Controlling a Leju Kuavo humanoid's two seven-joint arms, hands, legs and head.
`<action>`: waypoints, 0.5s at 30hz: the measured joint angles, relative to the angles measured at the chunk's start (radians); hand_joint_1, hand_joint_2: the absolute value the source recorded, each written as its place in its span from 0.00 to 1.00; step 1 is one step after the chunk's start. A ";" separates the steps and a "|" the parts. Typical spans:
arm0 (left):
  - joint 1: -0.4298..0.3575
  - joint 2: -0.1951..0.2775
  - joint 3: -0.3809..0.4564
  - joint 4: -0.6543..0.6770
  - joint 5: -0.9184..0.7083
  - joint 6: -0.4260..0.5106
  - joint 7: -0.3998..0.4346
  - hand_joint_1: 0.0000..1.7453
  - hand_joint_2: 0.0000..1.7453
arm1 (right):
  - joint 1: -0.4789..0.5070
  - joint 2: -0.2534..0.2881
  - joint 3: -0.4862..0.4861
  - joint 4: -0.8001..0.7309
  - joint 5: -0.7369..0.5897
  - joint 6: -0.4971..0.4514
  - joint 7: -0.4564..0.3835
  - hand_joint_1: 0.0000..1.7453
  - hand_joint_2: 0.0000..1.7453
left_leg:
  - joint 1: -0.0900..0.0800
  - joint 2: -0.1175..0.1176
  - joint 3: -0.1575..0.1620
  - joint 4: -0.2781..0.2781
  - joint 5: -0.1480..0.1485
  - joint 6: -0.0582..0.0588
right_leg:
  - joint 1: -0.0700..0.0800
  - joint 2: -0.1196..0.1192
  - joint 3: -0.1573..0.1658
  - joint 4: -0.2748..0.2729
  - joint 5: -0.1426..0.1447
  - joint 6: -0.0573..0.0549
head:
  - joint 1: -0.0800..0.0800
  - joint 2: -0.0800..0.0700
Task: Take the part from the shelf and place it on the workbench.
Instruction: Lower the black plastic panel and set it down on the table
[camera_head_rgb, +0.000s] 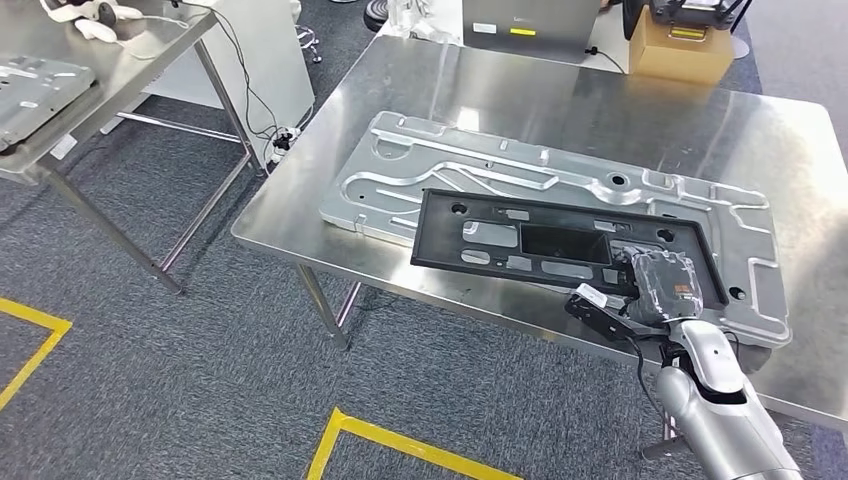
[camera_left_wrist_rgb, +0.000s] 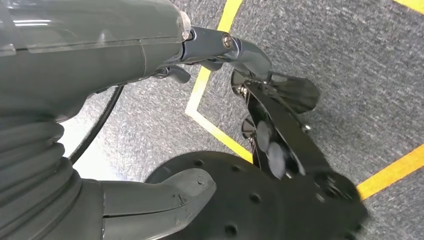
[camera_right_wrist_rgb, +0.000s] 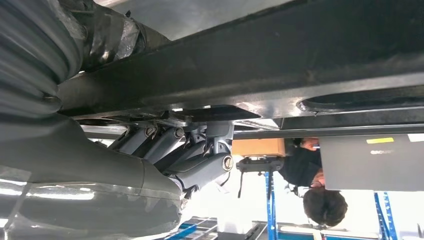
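Head view shows you the flat black rectangular plastic frame (camera_head_rgb: 560, 243) held just above the embossed silver metal panel (camera_head_rgb: 480, 160) near the desk's (camera_head_rgb: 640, 110) front edge, your right hand (camera_head_rgb: 655, 283) gripping its near right end. Placement looks nearly finished; next, lower it, let go and withdraw. Your left hand (camera_left_wrist_rgb: 150, 195) hangs empty, fingers apart.

One black part (camera_head_rgb: 560, 243) held above workbench (camera_head_rgb: 640, 120). One silver stamped panel (camera_head_rgb: 480, 165) on workbench, under black part. Second silver panel (camera_head_rgb: 35, 90) on other table (camera_head_rgb: 130, 60), left of workbench: two tables, two silver panels. One cardboard box (camera_head_rgb: 680, 48) beyond workbench. One person (camera_right_wrist_rgb: 315, 185) beyond workbench.
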 joint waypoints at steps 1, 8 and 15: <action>0.001 0.000 -0.001 0.000 0.000 0.000 0.000 0.00 1.00 | 0.000 0.000 0.000 0.000 0.000 0.000 0.000 1.00 1.00 | -0.001 -0.001 0.010 -0.039 0.038 0.006 | 0.002 0.004 0.005 0.000 -0.003 -0.001 | 0.000 0.000; 0.004 0.004 -0.013 0.002 0.018 -0.001 -0.004 0.00 1.00 | 0.000 -0.002 -0.003 0.001 0.000 -0.001 0.002 1.00 1.00 | -0.015 -0.014 0.106 -0.286 0.151 0.039 | 0.001 0.019 0.014 -0.008 -0.008 0.028 | 0.000 0.000; 0.006 0.003 -0.042 0.002 0.051 -0.002 -0.005 0.00 1.00 | -0.006 -0.019 -0.040 0.023 -0.006 -0.003 0.009 1.00 1.00 | -0.011 -0.008 0.126 -0.311 0.158 0.057 | -0.002 0.003 -0.124 0.258 -0.115 0.055 | 0.001 0.000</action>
